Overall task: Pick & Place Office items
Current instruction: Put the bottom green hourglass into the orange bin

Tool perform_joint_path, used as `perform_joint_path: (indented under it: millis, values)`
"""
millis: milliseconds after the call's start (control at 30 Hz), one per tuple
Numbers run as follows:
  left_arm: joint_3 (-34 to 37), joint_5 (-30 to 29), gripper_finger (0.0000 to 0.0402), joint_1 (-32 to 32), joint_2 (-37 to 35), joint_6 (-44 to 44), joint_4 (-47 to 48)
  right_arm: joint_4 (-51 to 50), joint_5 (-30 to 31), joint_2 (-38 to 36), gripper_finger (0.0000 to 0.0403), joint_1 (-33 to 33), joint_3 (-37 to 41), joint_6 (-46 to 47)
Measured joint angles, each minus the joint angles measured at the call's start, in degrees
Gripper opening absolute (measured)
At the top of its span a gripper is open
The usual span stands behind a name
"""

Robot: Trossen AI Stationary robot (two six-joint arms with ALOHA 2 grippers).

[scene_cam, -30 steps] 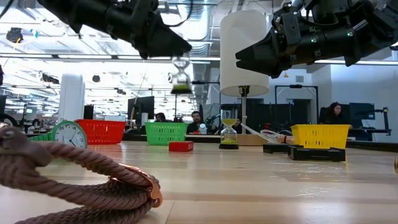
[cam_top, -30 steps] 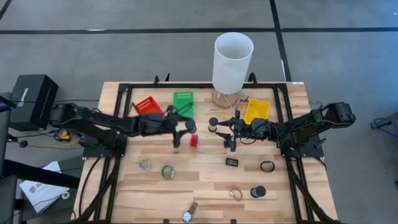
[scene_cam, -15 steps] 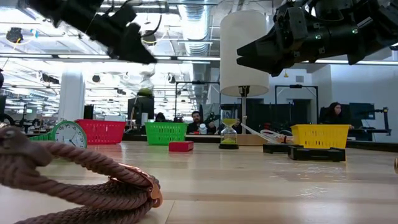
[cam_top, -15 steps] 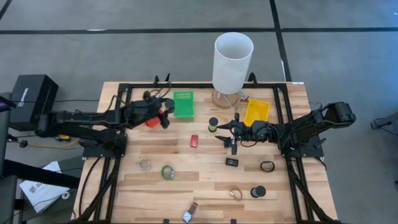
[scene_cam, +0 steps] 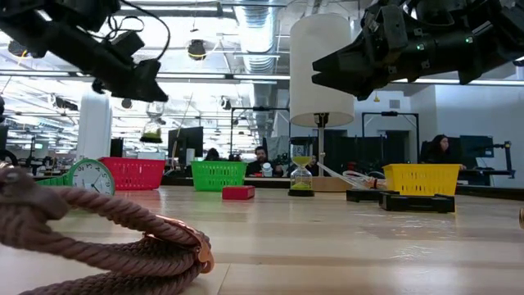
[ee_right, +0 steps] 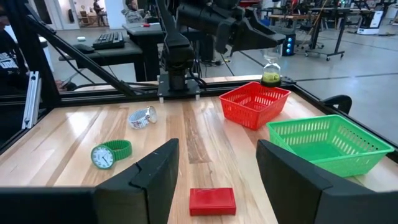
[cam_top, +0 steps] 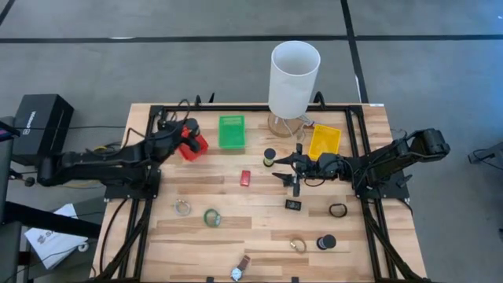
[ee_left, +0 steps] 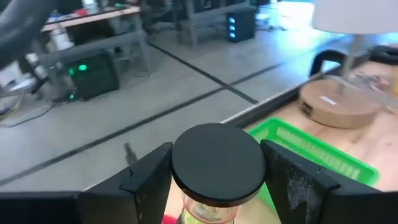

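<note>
1. Since the earlier frames the left gripper (cam_top: 182,134) has swung from the middle of the table, near the red block (cam_top: 245,178), back to the far left, and now hangs over the red bin (cam_top: 194,146). The right gripper (cam_top: 286,167) has barely shifted.
2. That left gripper is clamped on a small hourglass (scene_cam: 152,123). The left wrist view shows its black cap (ee_left: 217,163) squeezed between the two fingers (ee_left: 149,177), with the glass and greenish sand below it.
3. The hourglass hangs upright and clear above the red bin's rim (scene_cam: 131,162), touching nothing.
4. To do this step well, I would centre the hourglass over the bin's open middle, lower it until its base is inside the walls, and only then let go. Dropped from this height, it could tip or bounce off the rim.
5. It is glass and bottom-heavy in this grip, so a slow, straight descent looks safest.
6. The right gripper waits with its fingers apart, holding nothing, above the table's centre between a second hourglass (cam_top: 269,157) and a small black block (cam_top: 292,204).
7. The red bin looks empty in the right wrist view (ee_right: 254,102).
8. The green bin (cam_top: 231,131) also shows no contents from above.
9. The yellow bin (cam_top: 324,140) sits just behind the right gripper. It looks empty from above.
10. A green clock (cam_top: 211,218), a wristwatch (cam_top: 239,270) and a black ring (cam_top: 338,211) lie on the near half of the table.
</note>
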State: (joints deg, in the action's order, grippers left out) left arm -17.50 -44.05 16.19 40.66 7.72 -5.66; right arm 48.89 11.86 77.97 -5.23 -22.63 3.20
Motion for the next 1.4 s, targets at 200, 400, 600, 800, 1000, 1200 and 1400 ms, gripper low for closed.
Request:
perform_joint_path:
  millis: [200, 400, 600, 800, 1000, 1200, 1400]
  values:
    - [4.5, -0.4, 0.0221, 1.7, -0.3, 7.0, 0.2, 0.0, 0.0, 0.0, 0.0207, 0.0, 0.0, -0.1]
    - [8.4, -0.8, 0.0226, 3.2, -0.1, 11.3, -0.9, 0.0, 0.0, 0.0, 0.0207, 0.1, 0.0, -0.2]
    - [11.8, -0.9, 0.0230, 4.6, -0.1, 13.8, -2.3, 0.0, 0.0, 0.0, 0.0207, 1.0, 0.0, -0.2]
    - [12.7, -0.9, 0.0220, 6.8, 0.0, 13.9, -6.8, 0.1, 0.0, 0.0, 0.0207, 2.5, 0.0, -0.2]
    - [12.7, 0.6, 0.0233, 8.2, 2.6, 16.8, -8.9, 0.9, 0.0, 0.0, 0.0207, 4.2, -0.9, -0.2]
    - [12.7, 0.6, 0.0222, 8.7, 7.8, 16.7, -11.2, 0.4, 0.0, 0.0, 0.0207, 4.4, -3.2, -0.2]
    - [12.6, 0.4, 0.0234, 8.7, 11.2, 17.2, -12.8, -0.6, 0.0, 0.0, 0.0207, 4.4, -4.3, -0.7]
